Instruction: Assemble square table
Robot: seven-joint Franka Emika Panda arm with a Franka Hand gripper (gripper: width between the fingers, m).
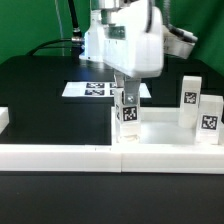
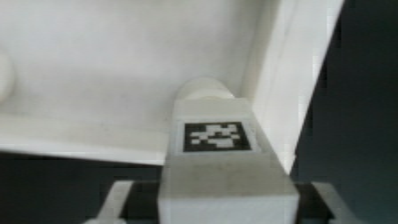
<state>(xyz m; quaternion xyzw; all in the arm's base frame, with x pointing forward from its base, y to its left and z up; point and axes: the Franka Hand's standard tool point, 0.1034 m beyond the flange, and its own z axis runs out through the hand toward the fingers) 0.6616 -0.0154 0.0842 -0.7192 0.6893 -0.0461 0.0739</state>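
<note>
black tabletop under a green backdrop, with the robot's two-finger gripper [image 1: 129,103] reaching down over the large white plastic square tray-like top [image 1: 165,130].

jaws are closed around a small white tagged leg block [image 2: 217,150], gripping it upright at the tray's raised rim [image 2: 285,60]; two more white tagged leg blocks [image 1: 200,112] are standing toward the exterior view's right, near the marker board [image 1: 98,89].

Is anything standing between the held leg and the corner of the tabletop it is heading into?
Nothing visible. The gripper holds the leg upright just over the tabletop, beside its raised rim. Two other legs stand apart toward the exterior view's right.
</note>
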